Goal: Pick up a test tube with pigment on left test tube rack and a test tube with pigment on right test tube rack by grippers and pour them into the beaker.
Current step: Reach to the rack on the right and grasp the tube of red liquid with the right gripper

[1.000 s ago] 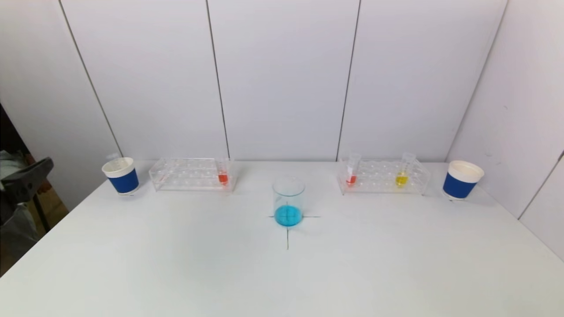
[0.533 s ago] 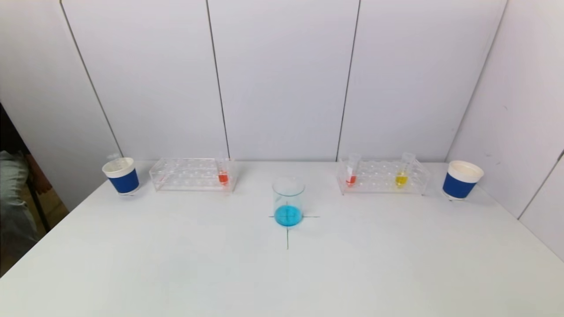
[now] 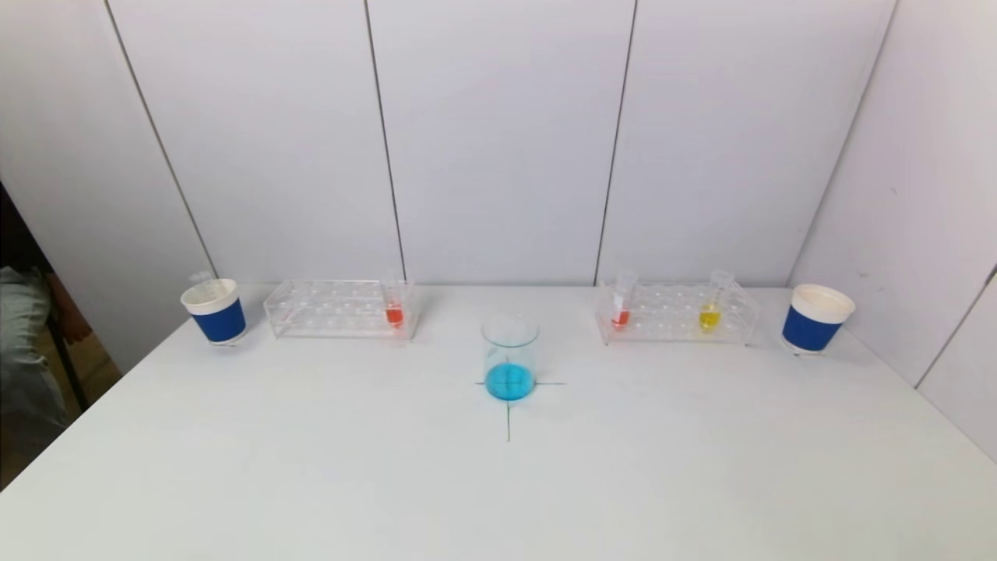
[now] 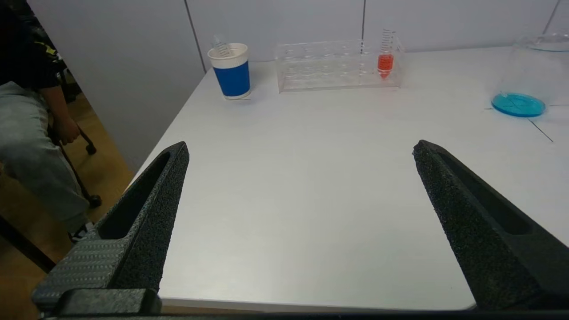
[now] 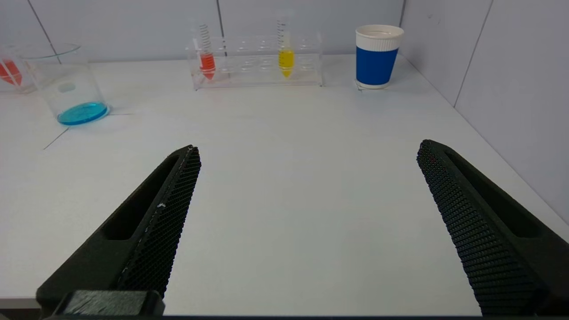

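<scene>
Left gripper (image 4: pixel 300 149) jaws wide, empty, near table edge; red-pigment tube (image 4: pixel 385 62) in left rack (image 4: pixel 329 66) far ahead. Right gripper (image 5: pixel 309 151) jaws wide, empty; right rack (image 5: pixel 258 66) with red tube (image 5: pixel 206 62), yellow tube (image 5: pixel 286 60) far ahead. Beaker (image 3: pixel 509 358) between racks.

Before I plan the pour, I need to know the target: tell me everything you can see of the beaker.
The beaker is a clear, glass-like cylinder with an open top and a thin rim. It stands upright on the white table, near the middle, over the crossing of two thin dark lines drawn on the surface. A shallow layer of blue liquid covers its bottom; the rest is empty. It sits nearer the robot than the two racks, between them. Nothing but the table touches it.
</scene>
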Controlling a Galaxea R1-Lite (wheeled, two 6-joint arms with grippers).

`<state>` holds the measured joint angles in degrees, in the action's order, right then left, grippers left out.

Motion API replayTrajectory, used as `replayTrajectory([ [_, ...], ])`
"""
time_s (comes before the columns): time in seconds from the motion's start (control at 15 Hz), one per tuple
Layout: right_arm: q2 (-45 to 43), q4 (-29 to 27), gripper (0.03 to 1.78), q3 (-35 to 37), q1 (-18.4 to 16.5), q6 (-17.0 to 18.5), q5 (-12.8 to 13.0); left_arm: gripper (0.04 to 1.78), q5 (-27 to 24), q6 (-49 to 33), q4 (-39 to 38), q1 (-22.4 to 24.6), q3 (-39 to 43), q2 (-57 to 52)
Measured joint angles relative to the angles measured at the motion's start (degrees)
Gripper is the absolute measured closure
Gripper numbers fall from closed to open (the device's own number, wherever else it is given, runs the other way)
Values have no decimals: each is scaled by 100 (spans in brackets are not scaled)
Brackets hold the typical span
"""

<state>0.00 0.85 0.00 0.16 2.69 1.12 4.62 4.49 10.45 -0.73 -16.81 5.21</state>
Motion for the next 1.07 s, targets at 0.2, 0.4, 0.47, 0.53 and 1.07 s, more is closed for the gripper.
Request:
replayTrajectory([
  [0.2, 0, 0, 4, 0, 0, -2, 2, 6, -280, -11, 77, 24, 369, -389],
  [0.4, 0, 0, 4, 0, 0, -6, 2, 6, -336, -17, -119, 27, 863, -510],
  [0.47, 0, 0, 4, 0, 0, -5, 2, 6, -357, -20, -243, 32, 1062, -523],
  [0.53, 0, 0, 4, 0, -2, -5, 2, 6, -400, -35, -400, 29, 1252, -528],
  [1.07, 0, 0, 4, 0, -2, -6, 2, 6, -508, -133, -718, 29, 1538, -532],
])
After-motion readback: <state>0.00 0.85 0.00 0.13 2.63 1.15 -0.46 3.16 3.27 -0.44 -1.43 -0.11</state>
